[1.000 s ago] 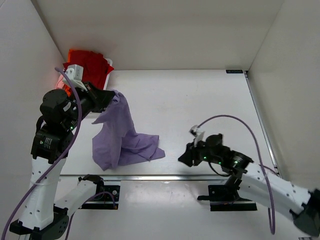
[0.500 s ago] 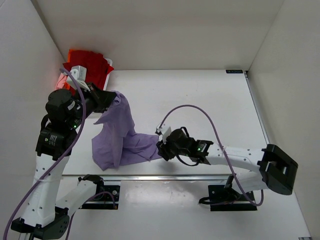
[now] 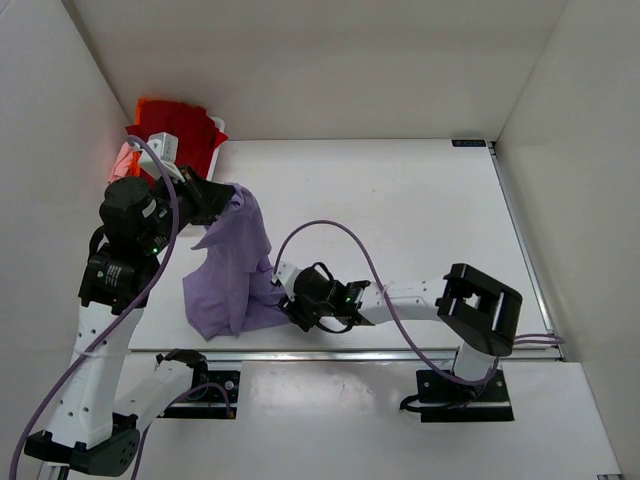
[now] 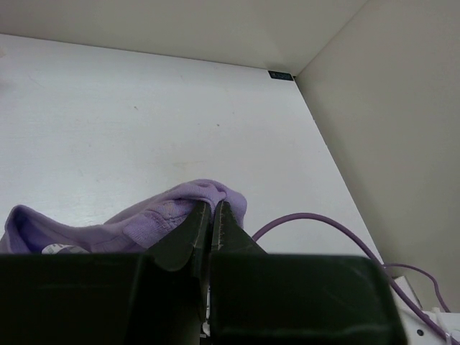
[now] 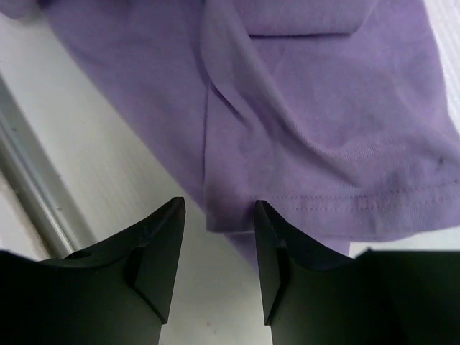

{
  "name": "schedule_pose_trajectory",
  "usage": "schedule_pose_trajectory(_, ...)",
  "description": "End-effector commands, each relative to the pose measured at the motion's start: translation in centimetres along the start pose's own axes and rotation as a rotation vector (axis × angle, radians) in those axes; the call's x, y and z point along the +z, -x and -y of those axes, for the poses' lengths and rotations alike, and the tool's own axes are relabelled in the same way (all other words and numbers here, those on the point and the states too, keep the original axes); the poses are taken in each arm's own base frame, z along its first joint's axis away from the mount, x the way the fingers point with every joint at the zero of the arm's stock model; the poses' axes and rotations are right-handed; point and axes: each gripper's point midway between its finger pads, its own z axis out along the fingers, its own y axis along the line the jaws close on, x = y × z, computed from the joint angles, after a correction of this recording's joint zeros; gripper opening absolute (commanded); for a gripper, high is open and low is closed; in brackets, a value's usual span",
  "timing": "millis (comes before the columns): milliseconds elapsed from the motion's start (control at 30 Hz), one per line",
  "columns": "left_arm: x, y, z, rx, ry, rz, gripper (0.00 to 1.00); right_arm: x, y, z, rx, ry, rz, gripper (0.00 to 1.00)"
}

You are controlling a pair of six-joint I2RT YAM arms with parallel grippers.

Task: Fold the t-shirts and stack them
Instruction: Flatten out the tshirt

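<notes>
On the white counter [image 3: 400, 200], left of the middle: lavender t-shirt [image 3: 235, 275], hung from one bunched upper fold, lower part slumped in loose creases near the front edge. Back in the far left corner, well apart, red t-shirt [image 3: 185, 125]. Soft, light and limp by the look; likely to sag, drag and wrinkle rather than hold any shape, so best taken at seams or hems, at two spread points, then drawn flat. Left end effector [image 4: 210, 215] clenched on the raised fold. Right end effector [image 5: 219, 208] released, jaws apart, poised just over the stitched hem at the lower right corner; probably a sound place to pinch, doubled cloth being less apt to slip.
</notes>
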Motion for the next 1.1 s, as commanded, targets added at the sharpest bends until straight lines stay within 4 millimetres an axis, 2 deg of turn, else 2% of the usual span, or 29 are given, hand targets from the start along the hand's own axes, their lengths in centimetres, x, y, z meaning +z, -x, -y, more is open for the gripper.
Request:
schedule_pose_trajectory(0,-0.2,0.6,0.5,0.002,-0.027,0.029,0.0,1.0,1.7,0.2,-0.01,-0.027,0.036,0.4)
schedule_pose_trajectory(33,0.0,0.5,0.5,-0.002,-0.03,0.024,0.0,1.1,1.8,0.2,-0.007,-0.024,0.032,0.38)
schedule_pose_trajectory(67,-0.1,0.3,0.5,0.0,-0.03,0.017,0.0,1.2,1.5,0.2,-0.001,-0.026,0.024,0.21)
schedule_pose_trajectory(133,0.1,0.2,0.3,-0.001,-0.026,0.016,0.0,0.8,2.0,-0.1,0.006,-0.025,0.039,0.0)
schedule_pose_trajectory(267,0.2,0.1,0.4,0.0,-0.034,0.015,0.0,-1.0,2.9,0.5,0.03,-0.047,0.072,0.0)
schedule_pose_trajectory(400,0.5,0.9,0.8,0.01,-0.044,0.022,0.0,-5.9,5.6,2.4,0.028,-0.133,0.13,0.0)
schedule_pose_trajectory(433,0.5,2.0,1.1,0.022,-0.042,0.045,0.0,-7.8,6.4,3.1,0.025,-0.165,0.159,0.0)
schedule_pose_trajectory(467,0.7,2.4,1.1,0.026,-0.034,0.047,0.0,-10.1,8.2,4.3,0.048,-0.205,0.219,0.0)
schedule_pose_trajectory(500,0.3,3.4,1.7,0.035,-0.044,0.067,0.0,-11.4,8.9,4.7,0.04,-0.217,0.244,0.0)
schedule_pose_trajectory(567,0.2,5.1,2.1,0.05,-0.044,0.103,0.0,-16.7,11.7,6.6,0.066,-0.298,0.354,0.0)
schedule_pose_trajectory(600,-0.7,6.6,2.9,0.06,-0.055,0.142,0.0,-18.3,12.5,7.6,0.074,-0.333,0.384,0.0)
schedule_pose_trajectory(667,-1.8,9.2,4.0,0.075,-0.058,0.201,0.0,-23.8,14.3,9.5,0.1,-0.418,0.478,0.01)
schedule_pose_trajectory(700,-2.0,9.7,4.1,0.081,-0.051,0.213,0.0,-26.3,15.0,9.8,0.112,-0.445,0.527,0.0)
schedule_pose_trajectory(733,-3.0,10.7,4.9,0.088,-0.062,0.234,0.0,-27.3,15.1,10.4,0.127,-0.472,0.539,0.0)
schedule_pose_trajectory(800,-4.2,11.8,5.4,0.098,-0.055,0.265,0.0,-31.9,15.2,11.1,0.162,-0.527,0.624,0.0)
schedule_pose_trajectory(833,-4.9,12.0,5.9,0.104,-0.065,0.27,0.0,-32.9,15.0,11.5,0.176,-0.548,0.643,0.0)
schedule_pose_trajectory(900,-6.9,13.1,6.3,0.101,-0.052,0.328,0.0,-37.1,14.5,12.0,0.213,-0.592,0.731,0.0)
schedule_pose_trajectory(933,-7.5,12.8,6.3,0.103,-0.053,0.323,0.0,-37.9,14.2,12.6,0.231,-0.617,0.743,0.0)
schedule_pose_trajectory(967,-8.6,13.6,6.5,0.11,-0.047,0.355,0.0,-40.0,13.9,13.1,0.25,-0.643,0.783,0.0)
schedule_pose_trajectory(1000,-9.4,13.7,7.0,0.101,-0.061,0.358,0.0,-41.2,13.9,13.0,0.244,-0.64,0.802,0.0)
schedule_pose_trajectory(1067,-10.1,13.6,7.5,0.105,-0.077,0.349,0.0,-44.2,12.7,15.3,0.261,-0.755,0.809,0.0)
